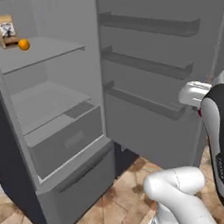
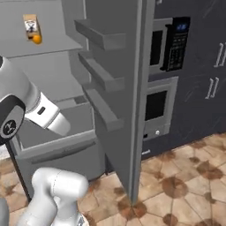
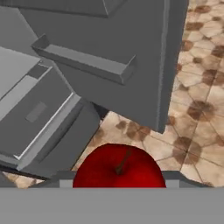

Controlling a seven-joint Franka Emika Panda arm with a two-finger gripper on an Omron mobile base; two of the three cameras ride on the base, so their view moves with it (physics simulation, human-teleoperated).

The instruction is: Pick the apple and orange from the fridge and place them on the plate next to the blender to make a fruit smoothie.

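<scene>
Gripping the apple, the claw has its fingertips cut off by the frame's lower edge. Beyond it, the fridge door edge borders open floor.

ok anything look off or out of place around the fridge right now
Nothing is spilled or damaged. The fridge door hangs wide open. The orange sits on the top shelf beside a small carton. The apple is out, close under the hand camera over the floor.

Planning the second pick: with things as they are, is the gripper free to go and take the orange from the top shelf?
Probably not yet. The orange sits unobstructed on the open fridge shelf, but the gripper is already shut on the apple, so it has no free jaws.
</scene>
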